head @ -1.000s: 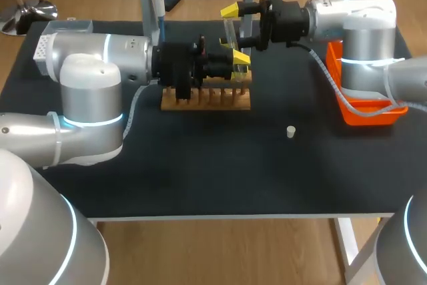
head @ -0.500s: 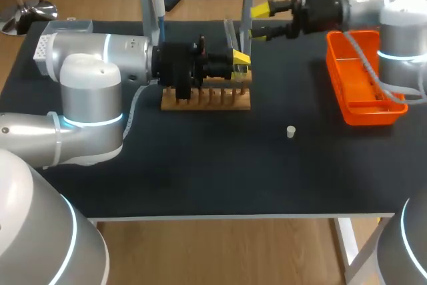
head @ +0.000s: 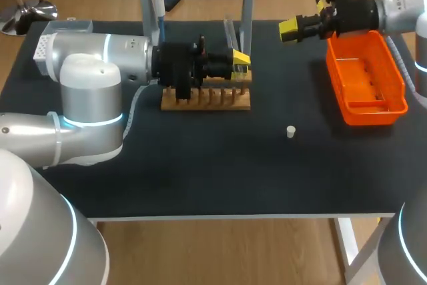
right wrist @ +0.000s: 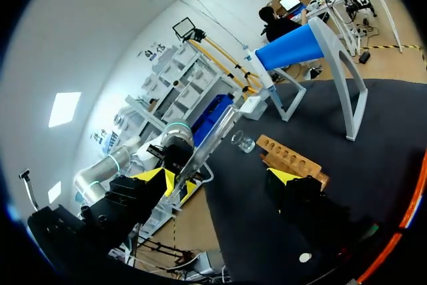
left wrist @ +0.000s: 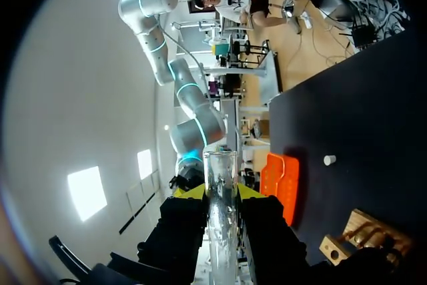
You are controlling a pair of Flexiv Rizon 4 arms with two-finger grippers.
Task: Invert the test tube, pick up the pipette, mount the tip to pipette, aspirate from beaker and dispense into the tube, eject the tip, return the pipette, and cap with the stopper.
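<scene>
Above the rack (head: 207,100), left gripper (head: 238,62) clamped the tube (left wrist: 220,231). Right gripper (head: 293,28) hung beside the bin (head: 365,75), jaws apart.

Orange tray (head: 370,115), white stopper (head: 291,131), black table (head: 233,165)

Bright, even ceiling light; soft glare on the left arm (head: 90,75), faint shadows on the table (head: 220,171).

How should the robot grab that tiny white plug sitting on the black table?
Probably by its round sides, coming straight down from above. The stopper sits alone on the table with nothing close beside it, and it looks too low for a sideways approach.
</scene>
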